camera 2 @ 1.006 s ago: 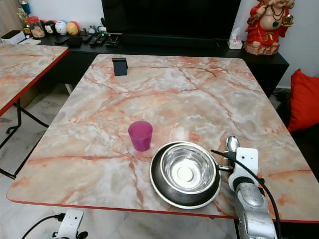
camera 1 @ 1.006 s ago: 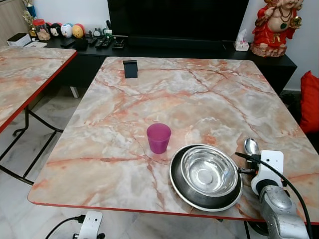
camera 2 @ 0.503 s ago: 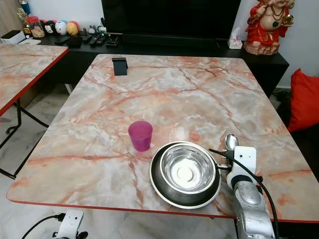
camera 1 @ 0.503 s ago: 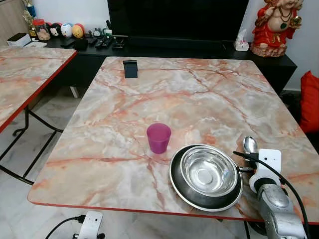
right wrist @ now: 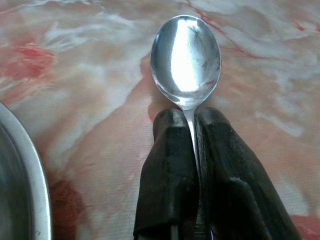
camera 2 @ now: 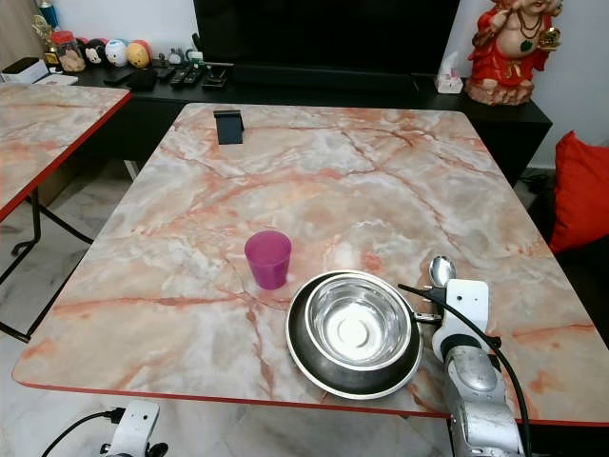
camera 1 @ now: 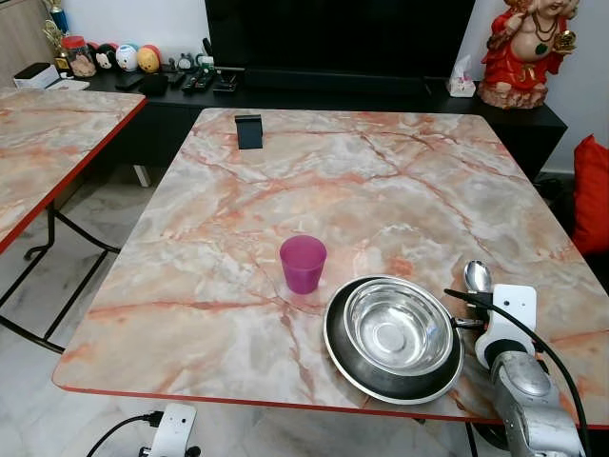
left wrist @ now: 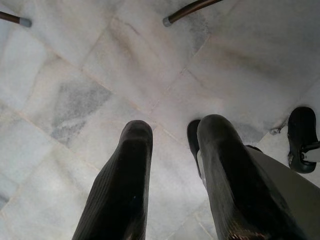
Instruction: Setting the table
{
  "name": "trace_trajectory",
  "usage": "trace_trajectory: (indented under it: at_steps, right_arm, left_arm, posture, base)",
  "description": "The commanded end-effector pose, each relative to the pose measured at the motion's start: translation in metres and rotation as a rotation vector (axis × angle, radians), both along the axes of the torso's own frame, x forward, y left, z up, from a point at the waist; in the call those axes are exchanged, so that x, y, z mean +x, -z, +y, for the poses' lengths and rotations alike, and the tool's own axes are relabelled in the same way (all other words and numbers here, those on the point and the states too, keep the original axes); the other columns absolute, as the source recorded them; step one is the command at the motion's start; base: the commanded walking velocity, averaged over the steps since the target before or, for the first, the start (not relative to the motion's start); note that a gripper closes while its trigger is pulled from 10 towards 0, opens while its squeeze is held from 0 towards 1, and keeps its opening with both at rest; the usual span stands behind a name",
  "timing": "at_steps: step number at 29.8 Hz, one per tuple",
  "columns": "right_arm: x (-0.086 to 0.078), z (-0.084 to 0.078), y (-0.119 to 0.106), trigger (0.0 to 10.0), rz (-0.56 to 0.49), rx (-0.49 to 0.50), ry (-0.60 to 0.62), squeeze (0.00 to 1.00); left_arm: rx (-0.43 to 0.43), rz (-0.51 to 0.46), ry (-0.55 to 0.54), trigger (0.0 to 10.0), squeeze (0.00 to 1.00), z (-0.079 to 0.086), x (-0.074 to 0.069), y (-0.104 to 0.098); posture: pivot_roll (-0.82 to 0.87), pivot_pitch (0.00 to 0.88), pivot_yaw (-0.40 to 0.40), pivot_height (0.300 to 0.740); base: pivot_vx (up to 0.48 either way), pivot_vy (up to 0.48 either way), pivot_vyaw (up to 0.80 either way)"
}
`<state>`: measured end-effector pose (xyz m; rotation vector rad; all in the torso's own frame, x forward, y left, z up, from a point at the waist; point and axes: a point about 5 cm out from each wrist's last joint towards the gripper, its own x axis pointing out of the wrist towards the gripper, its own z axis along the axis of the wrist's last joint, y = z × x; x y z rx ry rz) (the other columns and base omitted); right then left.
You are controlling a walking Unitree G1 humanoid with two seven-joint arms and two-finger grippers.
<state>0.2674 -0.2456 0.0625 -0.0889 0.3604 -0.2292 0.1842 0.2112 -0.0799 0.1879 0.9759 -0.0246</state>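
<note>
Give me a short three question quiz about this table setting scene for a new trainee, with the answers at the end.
1. True or false: the right end effector is shut on the spoon.
2. What sits inside the dark plate? A) purple cup B) steel bowl C) phone stand
3. Fill in: the purple cup stands to the robot's ____ of the steel bowl.

Key: 1 true; 2 B; 3 left.
</note>
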Motion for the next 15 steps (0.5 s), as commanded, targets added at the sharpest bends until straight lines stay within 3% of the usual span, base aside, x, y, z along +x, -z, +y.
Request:
trace_trajectory:
  at_steps: [1,2,4,5,15]
  right_arm:
    - [-0.0002,-0.0022,0.0024,10.0,0.015,-0.006,0.008,0.22]
    - [-0.0003,-0.0026,0.0024,10.0,0.017,-0.008,0.008,0.29]
    - [-0.0005,-0.0031,0.0025,10.0,0.02,-0.01,0.008,0.29]
    - [-0.0005,-0.0039,0.0024,10.0,0.019,-0.009,0.011,0.34]
    - [-0.0004,-0.0077,0.0029,10.0,0.027,-0.014,0.029,0.34]
  left_arm:
    - [0.011,0.027,0.016,10.0,0.0,0.0024,-0.0062,0.0027]
    - [0.01,0.027,0.016,10.0,0.0,0.0025,-0.0063,0.0027]
    - [0.01,0.027,0.015,10.0,0.0,0.0025,-0.0066,0.0028]
    - [0.01,0.027,0.016,10.0,0.0,0.0025,-0.0067,0.0029]
    - [0.008,0.029,0.015,10.0,0.0,0.0006,-0.0072,0.0035]
  posture:
    - [0.0,0.0,-0.016,0.74]
    - [0.0,0.0,-0.016,0.74]
    - [0.0,0.0,-0.016,0.74]
    - [0.0,0.0,-0.016,0.74]
    - [0.0,0.0,-0.019,0.74]
  base:
    - [0.0,0.0,0.0]
    - [0.0,0.0,0.0]
    - [0.0,0.0,0.0]
    - [0.0,0.0,0.0]
    - [0.0,0.0,0.0]
